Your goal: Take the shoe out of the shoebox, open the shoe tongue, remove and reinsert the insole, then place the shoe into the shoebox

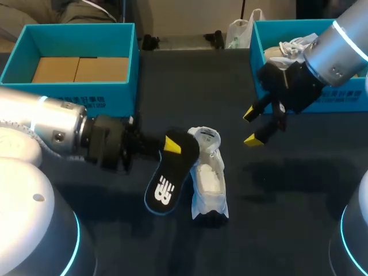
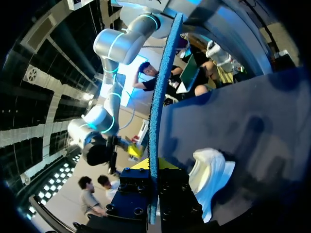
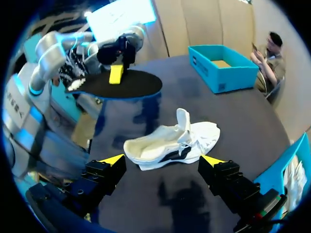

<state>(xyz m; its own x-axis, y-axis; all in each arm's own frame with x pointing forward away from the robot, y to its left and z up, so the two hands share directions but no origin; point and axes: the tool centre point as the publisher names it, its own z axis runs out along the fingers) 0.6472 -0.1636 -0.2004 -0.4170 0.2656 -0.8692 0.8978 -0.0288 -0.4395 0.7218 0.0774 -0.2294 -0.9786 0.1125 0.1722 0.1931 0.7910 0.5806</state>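
Observation:
A white shoe [image 1: 208,175] lies on the dark table near the middle, its tongue pulled up. Just left of it, my left gripper [image 1: 171,147] is shut on a black insole [image 1: 168,183] with a blue edge, held above the table. In the left wrist view the insole [image 2: 158,97] shows edge-on between the fingers of that gripper [image 2: 154,169], with the shoe [image 2: 209,179] beside it. My right gripper [image 1: 253,127] hangs open to the shoe's right, in front of the right shoebox. From the right wrist, the open gripper [image 3: 163,160] has the shoe [image 3: 170,143] ahead of it and the insole [image 3: 121,85] beyond.
A teal shoebox [image 1: 75,95] with a bare cardboard bottom stands at the back left. Another teal shoebox [image 1: 257,43] at the back right holds a second white shoe [image 1: 290,47]. My right arm overhangs that box's front.

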